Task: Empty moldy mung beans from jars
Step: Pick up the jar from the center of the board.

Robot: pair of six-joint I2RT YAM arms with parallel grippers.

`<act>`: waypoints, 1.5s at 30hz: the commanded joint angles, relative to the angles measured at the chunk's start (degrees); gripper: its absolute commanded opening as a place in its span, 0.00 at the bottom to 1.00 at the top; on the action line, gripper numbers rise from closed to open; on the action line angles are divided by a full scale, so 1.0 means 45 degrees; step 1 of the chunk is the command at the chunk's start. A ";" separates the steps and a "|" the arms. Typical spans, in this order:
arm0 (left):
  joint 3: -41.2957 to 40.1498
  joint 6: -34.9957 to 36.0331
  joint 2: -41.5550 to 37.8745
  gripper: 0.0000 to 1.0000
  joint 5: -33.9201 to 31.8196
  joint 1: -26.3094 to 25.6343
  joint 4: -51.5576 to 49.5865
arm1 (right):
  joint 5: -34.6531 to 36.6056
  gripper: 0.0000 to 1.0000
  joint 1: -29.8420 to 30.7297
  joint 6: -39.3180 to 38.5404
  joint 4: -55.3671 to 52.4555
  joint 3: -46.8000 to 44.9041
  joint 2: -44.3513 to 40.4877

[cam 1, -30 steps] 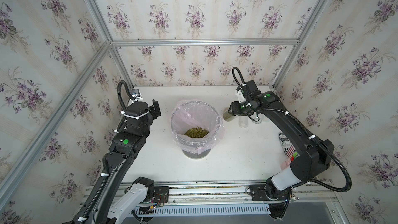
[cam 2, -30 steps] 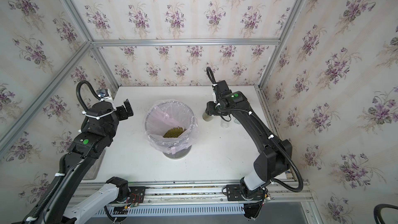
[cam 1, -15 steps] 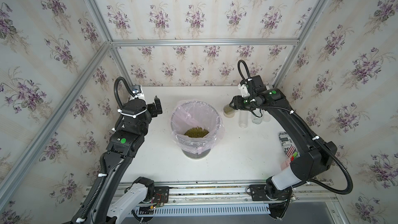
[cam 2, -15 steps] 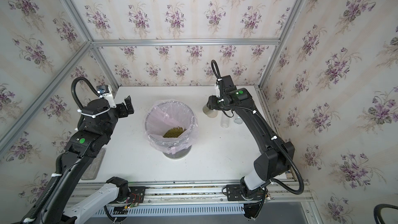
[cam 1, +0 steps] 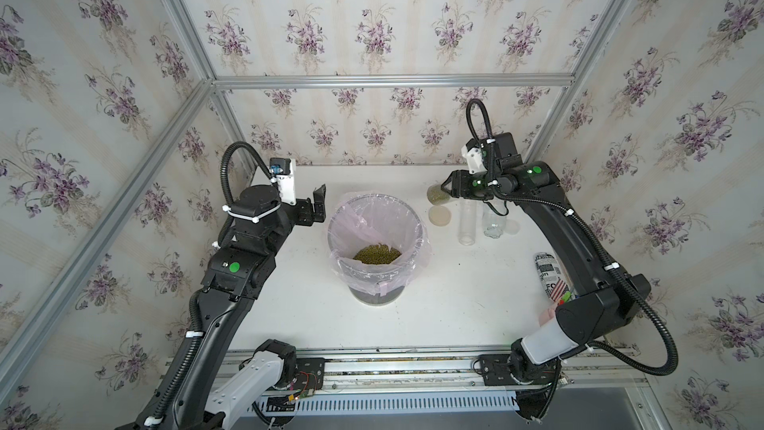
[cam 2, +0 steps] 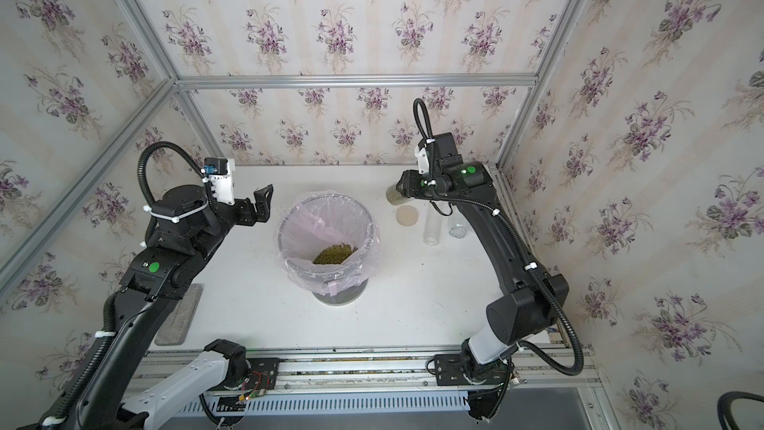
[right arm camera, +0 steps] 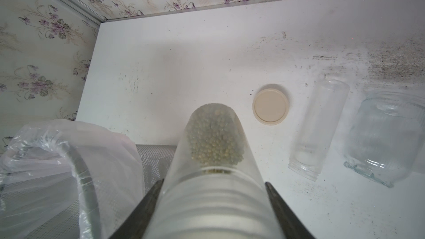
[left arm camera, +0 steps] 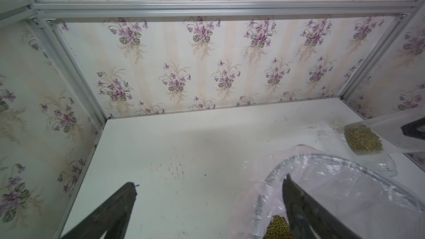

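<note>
**A:** What has the right gripper point(cam 1: 445, 193) got hold of?

**B:** A jar point(right arm camera: 213, 152). The two fingers point(right arm camera: 147, 205) are clamped on its threaded neck, one on each side. It is held clear of the table point(cam 1: 454, 304) and tilts steeply downward, at 2 o'clock from the bin point(cam 1: 421, 227) in both top views (taking the back wall as 12).

**A:** And the beans point(right arm camera: 215, 139)?

**B:** Some are in that jar, heaped at the end away from the fingers, which is the end pointing toward the bin. A second heap of beans point(cam 1: 376, 253) lies at the bottom of the bin, on the pink bag that lines it and folds over its rim.

**A:** Is the jar over the bin?

**B:** It is near the rim. Whether it is past it, I cannot tell.

**A:** The left gripper point(cam 1: 315, 208)?

**B:** Spread wide, with nothing between the fingers. It hangs in the air at 10 o'clock from the bin, close to the rim.

**A:** What else is on the table?

**B:** A round tan lid point(cam 1: 439, 215) lies flat between 2 and 3 o'clock, just below the held jar in a top view. Farther out, at 3 o'clock, are a tall jar point(cam 1: 468, 223) and a wide jar point(cam 1: 494, 223), side by side, both open and empty. Whether the tall one stands or lies I cannot tell. A printed can point(cam 1: 546, 273) sits at 4 o'clock, beside the right arm.
</note>
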 commanded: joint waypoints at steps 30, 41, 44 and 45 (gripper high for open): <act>0.1841 0.2040 0.0952 0.99 0.7015 -0.0313 -0.0637 | -0.2719 0.43 -0.0192 -0.0664 -0.0448 0.3610 0.0966; 0.1725 0.3998 0.0804 0.99 0.5887 -0.0902 -0.0918 | -0.3068 0.43 -0.0187 -0.0609 -0.0798 0.4809 0.1262; 0.1739 0.4517 0.0881 0.99 0.5860 -0.1029 -0.0907 | -0.3094 0.43 -0.0186 -0.0592 -0.0789 0.4836 0.1262; 0.1761 0.4562 0.0927 0.99 0.5567 -0.1051 -0.0926 | -0.3096 0.43 -0.0199 -0.0589 -0.0787 0.4828 0.1262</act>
